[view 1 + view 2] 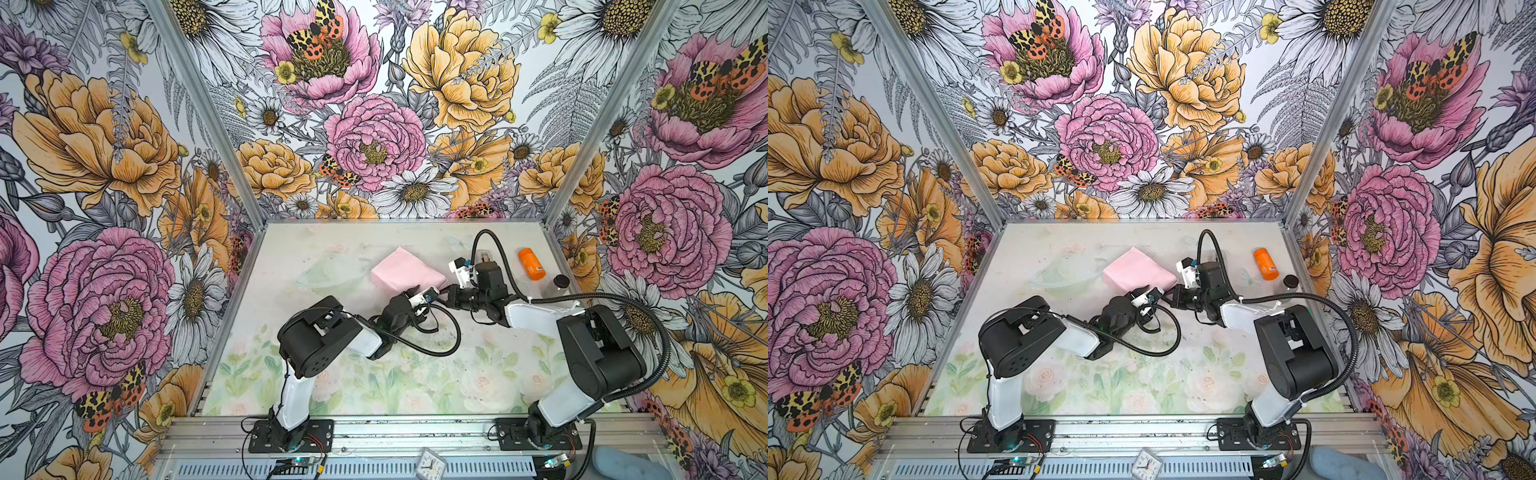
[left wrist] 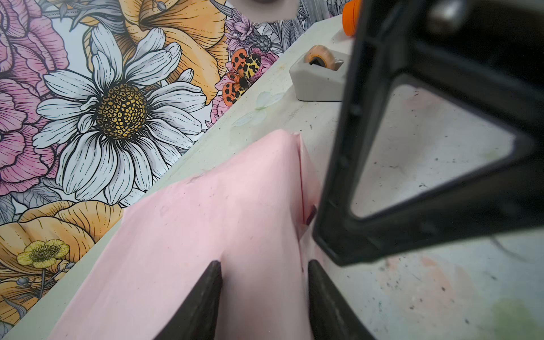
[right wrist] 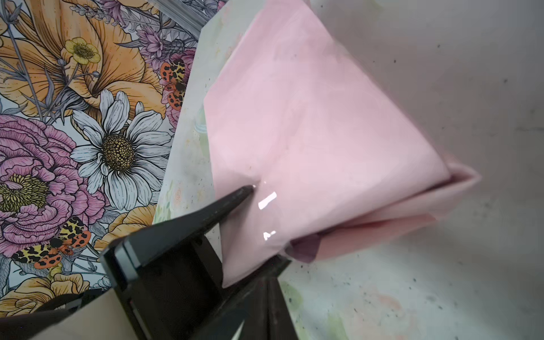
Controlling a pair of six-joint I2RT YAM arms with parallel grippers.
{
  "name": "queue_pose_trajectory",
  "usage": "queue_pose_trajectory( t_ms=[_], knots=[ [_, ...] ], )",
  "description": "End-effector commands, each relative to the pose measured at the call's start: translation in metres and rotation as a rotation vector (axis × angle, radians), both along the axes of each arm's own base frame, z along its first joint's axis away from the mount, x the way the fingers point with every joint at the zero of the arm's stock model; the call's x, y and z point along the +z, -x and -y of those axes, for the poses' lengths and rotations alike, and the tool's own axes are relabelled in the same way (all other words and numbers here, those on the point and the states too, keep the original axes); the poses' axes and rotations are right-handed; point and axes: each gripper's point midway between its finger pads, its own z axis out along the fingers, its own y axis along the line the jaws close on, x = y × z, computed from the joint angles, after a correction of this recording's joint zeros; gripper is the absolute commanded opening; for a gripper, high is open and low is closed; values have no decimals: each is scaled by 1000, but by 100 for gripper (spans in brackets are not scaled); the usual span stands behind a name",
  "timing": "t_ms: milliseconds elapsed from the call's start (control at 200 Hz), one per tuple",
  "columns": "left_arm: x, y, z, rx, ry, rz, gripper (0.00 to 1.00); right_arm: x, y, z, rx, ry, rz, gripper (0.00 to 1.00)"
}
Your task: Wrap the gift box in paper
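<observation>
**Paper bundle held by left gripper, right gripper closed at its corner**

Your paper [image 1: 401, 269] sits on the far half of the table [image 1: 332, 374], about mid-width. Its pink face is outward, and it is folded into a bulky bundle turned corner-on to you. The box is hidden in every view; the bundle's bulk is all you get. In the right wrist view a flap gapes at 1 end, with a darker purple patch [image 3: 306, 250] at the fold. You cannot tell whether that patch is the paper's other face or the box. 2 glossy glints lie on the pink surface close by.

Your left gripper [image 2: 265, 266] grasps the bundle at its near edge. Its 2 fingers [image 2: 206, 300] straddle the paper, and in the right wrist view 1 fingertip dents the top surface.

Your right gripper [image 3: 275, 268] is clenched, jaws together. Its tip is at the bundle's near right corner, just beside the left gripper. You cannot tell whether it pinches any paper.

The grey tape dispenser [image 2: 318, 79] stands near the paper on its right side. The orange bottle [image 1: 532, 264] lies on its side farther right, well apart from the paper. A small dark-capped jar [image 1: 561, 282] sits near the bottle, close to the right wall.
</observation>
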Motion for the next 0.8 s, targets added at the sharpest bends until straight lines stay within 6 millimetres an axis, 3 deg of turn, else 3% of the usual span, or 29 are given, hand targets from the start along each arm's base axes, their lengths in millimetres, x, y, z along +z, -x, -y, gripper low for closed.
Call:
queue_pose_trajectory(
  t_ms=[0, 540, 795],
  knots=[
    [-128, 58, -28, -62, -252, -378, 48, -3, -2, 2, -16, 10, 16, 4],
    [-128, 58, -28, -64, -250, -379, 48, -2, -34, -12, -19, -13, 56, 2],
    [-129, 59, -28, -64, -252, -379, 48, -12, -42, -12, -49, -12, 51, 2]
  ],
)
